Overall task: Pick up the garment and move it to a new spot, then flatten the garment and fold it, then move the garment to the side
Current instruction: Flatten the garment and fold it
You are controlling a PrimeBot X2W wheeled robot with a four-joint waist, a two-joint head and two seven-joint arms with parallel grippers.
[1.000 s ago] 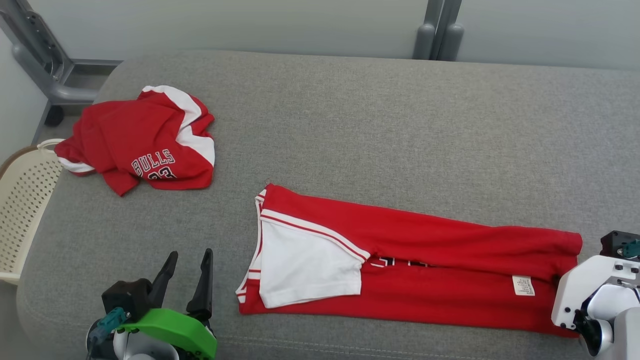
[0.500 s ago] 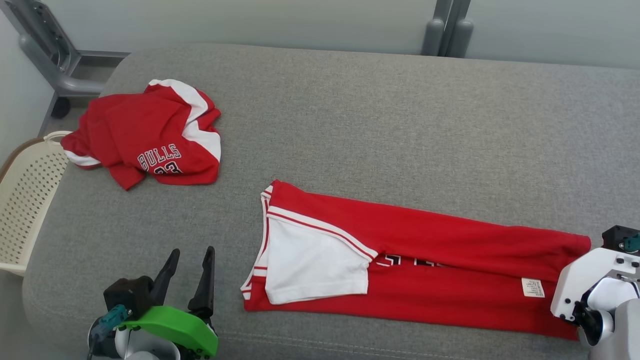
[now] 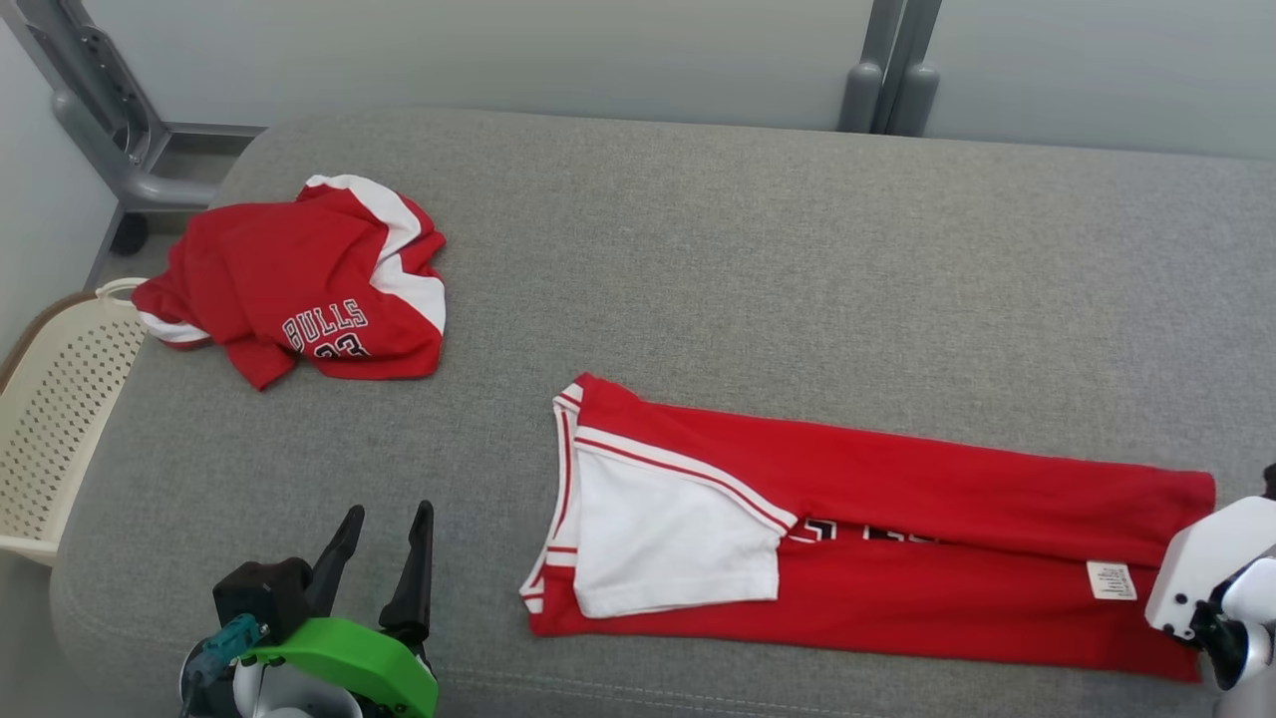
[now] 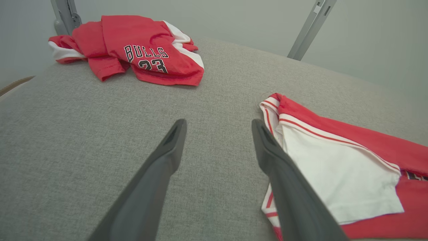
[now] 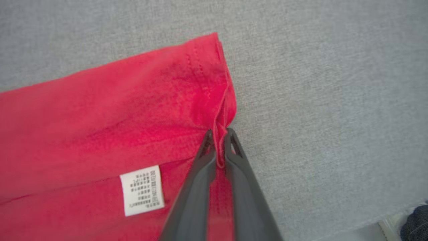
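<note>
Count: two red-and-white garments on one grey padded surface (image 3: 748,249), one cream perforated basket (image 3: 50,419) off its left edge, two grippers. The folded garment (image 3: 947,519) lies flat at the near right as a long strip. Its long axis runs left to right, white sleeve end pointing left, hem end with one white label (image 3: 1110,579) pointing right; the crumpled garment (image 3: 299,279), printed BULLS 23, sits well apart at the far left. The right gripper (image 5: 219,134) has its fingers pinched together on the folded garment's right hem edge; the left gripper (image 3: 389,511) has its fingers apart, holding nothing, at the near left.
</note>
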